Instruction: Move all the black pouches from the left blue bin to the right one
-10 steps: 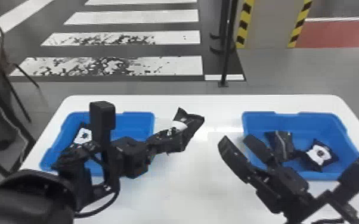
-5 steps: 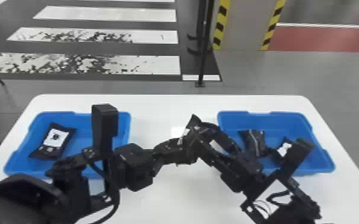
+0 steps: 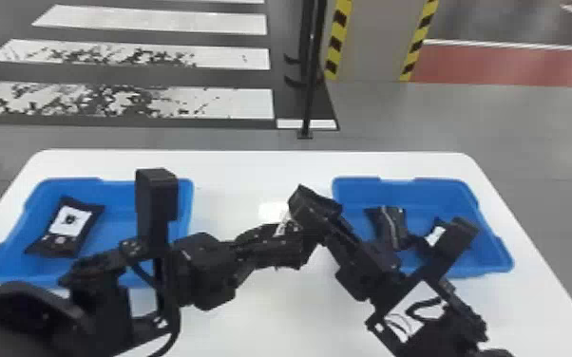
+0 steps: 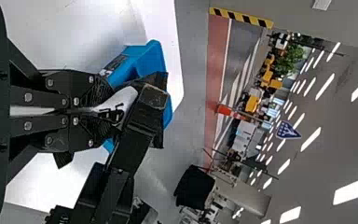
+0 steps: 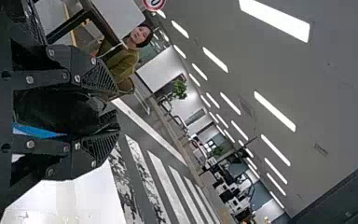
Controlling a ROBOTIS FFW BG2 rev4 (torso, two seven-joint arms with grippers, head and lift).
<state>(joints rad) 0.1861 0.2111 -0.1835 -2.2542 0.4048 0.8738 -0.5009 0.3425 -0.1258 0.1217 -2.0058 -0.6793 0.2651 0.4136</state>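
Observation:
Over the middle of the table, my left gripper (image 3: 290, 248) is shut on a black pouch (image 3: 281, 227) with a white label. In the left wrist view the gripper (image 4: 108, 111) pinches that pouch (image 4: 127, 99). From the right, my right gripper (image 3: 319, 214) meets it; in the right wrist view this gripper (image 5: 109, 113) stands open, the black pouch (image 5: 58, 111) between its parted fingers. One labelled pouch (image 3: 70, 219) lies in the left blue bin (image 3: 123, 187). The right blue bin (image 3: 442, 185) holds a dark pouch (image 3: 387, 223) and a partly hidden labelled one (image 3: 436, 234).
The white table (image 3: 261, 166) carries both bins, one at each side. My left forearm crosses in front of the left bin's near right part. The right arm covers the near edge of the right bin. Behind the table stands a dark pole (image 3: 309, 90).
Relative to the bins, my left gripper has shifted right with its pouch. The right gripper has come left from near the right bin to the held pouch. More of the left bin's pouch shows.

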